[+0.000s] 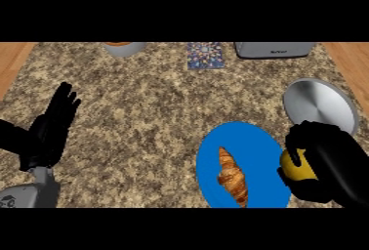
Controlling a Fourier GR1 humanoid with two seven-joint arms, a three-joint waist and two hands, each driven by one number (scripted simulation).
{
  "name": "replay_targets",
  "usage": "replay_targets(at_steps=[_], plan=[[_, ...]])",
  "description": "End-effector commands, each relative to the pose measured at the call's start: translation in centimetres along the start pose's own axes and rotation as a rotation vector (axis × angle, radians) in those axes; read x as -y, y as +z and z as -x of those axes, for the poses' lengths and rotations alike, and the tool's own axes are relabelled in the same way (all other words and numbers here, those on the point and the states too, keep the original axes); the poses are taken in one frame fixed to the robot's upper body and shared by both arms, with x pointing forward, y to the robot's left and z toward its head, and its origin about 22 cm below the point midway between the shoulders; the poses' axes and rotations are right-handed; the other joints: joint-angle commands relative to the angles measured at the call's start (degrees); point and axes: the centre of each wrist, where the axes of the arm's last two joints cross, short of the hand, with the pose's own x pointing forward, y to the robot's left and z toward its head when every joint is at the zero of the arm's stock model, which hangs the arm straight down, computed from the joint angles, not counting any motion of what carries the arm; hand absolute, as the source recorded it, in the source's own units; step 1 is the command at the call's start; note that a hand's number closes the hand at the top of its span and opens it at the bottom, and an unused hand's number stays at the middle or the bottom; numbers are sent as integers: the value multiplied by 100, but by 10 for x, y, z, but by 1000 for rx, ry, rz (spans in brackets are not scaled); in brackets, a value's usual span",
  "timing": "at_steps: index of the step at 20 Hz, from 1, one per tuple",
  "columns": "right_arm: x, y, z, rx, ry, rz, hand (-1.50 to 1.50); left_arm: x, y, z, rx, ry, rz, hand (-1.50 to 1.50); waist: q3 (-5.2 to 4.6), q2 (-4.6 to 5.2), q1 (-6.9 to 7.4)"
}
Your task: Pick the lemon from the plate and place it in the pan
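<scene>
Black right hand [328, 163]: lower right of the frame, fingers curled round the yellow lemon [292, 166], so that only the fruit's left side shows.
Lemon: in the right hand's grasp, at the right edge of the blue plate [216, 151]; whether it rests on the plate or is lifted off it cannot be told.
Blue plate: lower centre-right of the frame, lying flat on the counter, its right edge hidden behind the right hand.
Croissant [233, 177]: golden brown, lying lengthwise on the plate, left of the lemon and apart from it.
Pan [319, 103]: round, silver-grey, at the right of the frame, just above the right hand and up and to the right of the plate.
Left hand [52, 128]: black, at the left of the frame, fingers straight and pointing up, holding nothing, at rest well apart from the plate.
Counter [144, 107]: speckled brown and beige stone filling most of the frame.
Top edge, left to right: a round grey container [125, 48], a small patterned blue card [205, 56], a grey appliance [274, 50], all partly cut off.
</scene>
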Motion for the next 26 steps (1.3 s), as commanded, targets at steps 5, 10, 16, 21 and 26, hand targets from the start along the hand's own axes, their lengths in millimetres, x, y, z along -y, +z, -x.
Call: replay_targets(at_steps=[5,10,16,21,26], plan=[[71,23,-13,-127,-61,98,150,7,0,3,11,-2,25,0,10,70,227],[55,3,53,-245,-111,188,150,-4,-6,-12,14,-2,44,0,17,87,271],[49,-16,105,-309,-140,206,150,-2,-8,-4,8,13,50,0,15,87,270],[45,-5,182,-355,-187,269,150,15,1,6,11,19,46,0,19,98,303],[12,-25,221,-320,-176,207,150,19,-3,-3,14,18,57,0,19,111,339]])
